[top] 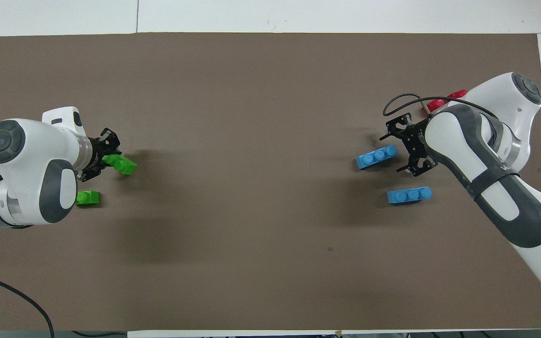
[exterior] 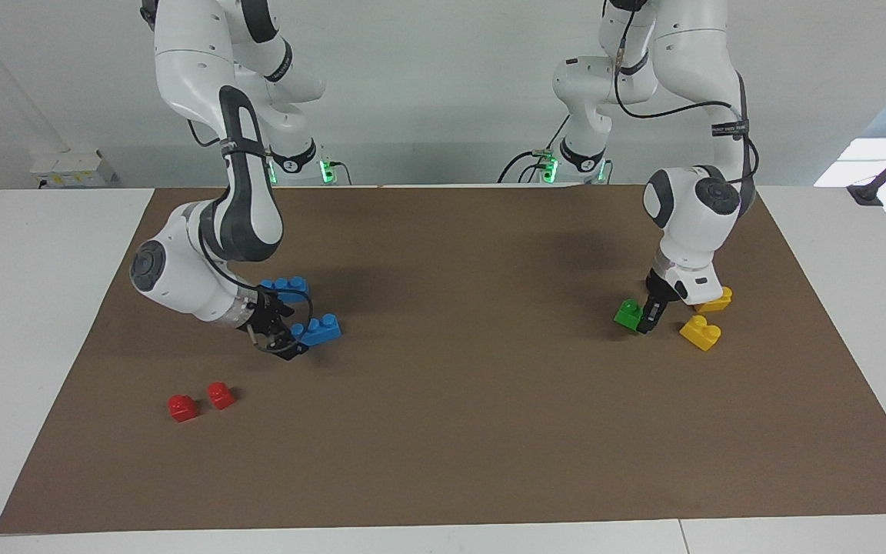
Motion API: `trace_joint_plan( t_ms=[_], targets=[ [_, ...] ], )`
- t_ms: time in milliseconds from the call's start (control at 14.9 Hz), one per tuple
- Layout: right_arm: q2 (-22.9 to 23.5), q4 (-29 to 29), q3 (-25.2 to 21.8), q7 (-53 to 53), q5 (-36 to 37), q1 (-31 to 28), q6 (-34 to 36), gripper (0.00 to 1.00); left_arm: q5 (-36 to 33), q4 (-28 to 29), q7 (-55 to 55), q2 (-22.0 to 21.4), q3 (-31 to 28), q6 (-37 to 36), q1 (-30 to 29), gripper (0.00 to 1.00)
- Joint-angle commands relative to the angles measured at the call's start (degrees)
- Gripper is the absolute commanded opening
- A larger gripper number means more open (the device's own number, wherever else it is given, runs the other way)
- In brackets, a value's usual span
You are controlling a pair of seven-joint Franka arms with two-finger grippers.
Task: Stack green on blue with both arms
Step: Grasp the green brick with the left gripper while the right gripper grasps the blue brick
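Grippers low at both ends of the brown mat

Right gripper (exterior: 289, 338) sits low at the right arm's end of the table, open beside a blue brick (exterior: 321, 329); that brick shows tilted in the overhead view (top: 376, 157); a second blue brick (top: 409, 195) lies flat on the brown mat (exterior: 458, 431), nearer to the robots than the tilted one; two red bricks (exterior: 201, 401) lie side by side on the mat, farther from the robots than the blue ones.

Left gripper (exterior: 649, 315) is down at the left arm's end, its fingers closed on a green brick (exterior: 628, 312); that brick shows slanted in the overhead view (top: 121, 164); a second green brick (top: 87, 198) lies nearer to the robots, partly hidden under the left arm; two yellow bricks (exterior: 701, 332) lie just beside the left gripper, toward the table's end; green and blue bricks lie well apart, none stacked.
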State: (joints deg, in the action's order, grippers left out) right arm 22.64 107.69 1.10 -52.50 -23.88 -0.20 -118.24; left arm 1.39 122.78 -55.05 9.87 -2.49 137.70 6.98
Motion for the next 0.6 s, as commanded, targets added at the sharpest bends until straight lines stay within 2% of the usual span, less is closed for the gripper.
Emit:
trace_joint_plan(
  t_ms=[0, 134, 336, 470, 537],
  targets=[
    [-1.11, 1.83, 0.39, 3.45, -2.31, -0.76, -1.47, 0.98, 0.81, -8.06, 0.20, -0.20, -0.23, -11.54, 1.89, 0.00],
    [-1.11, 3.13, 0.39, 4.16, -2.66, -1.38, -3.74, 0.97, 0.81, -12.11, -1.72, -1.33, -0.23, -18.58, 3.04, 0.00],
    [-1.28, 3.85, 0.39, 4.25, -2.93, -1.56, -4.37, 0.93, 0.81, -15.19, -8.64, -4.50, 0.47, -24.13, 4.44, 0.00],
    [-1.28, 3.85, 0.39, 4.95, -3.81, -2.17, -4.11, 0.73, 0.81, -18.09, -15.15, -5.03, 2.40, -28.17, 4.97, 0.00],
    [-1.28, 3.85, 0.39, 5.04, -3.81, -2.35, -4.11, 0.71, 0.72, -18.80, -18.83, -5.47, 3.28, -29.50, 5.06, 0.00]
  ],
)
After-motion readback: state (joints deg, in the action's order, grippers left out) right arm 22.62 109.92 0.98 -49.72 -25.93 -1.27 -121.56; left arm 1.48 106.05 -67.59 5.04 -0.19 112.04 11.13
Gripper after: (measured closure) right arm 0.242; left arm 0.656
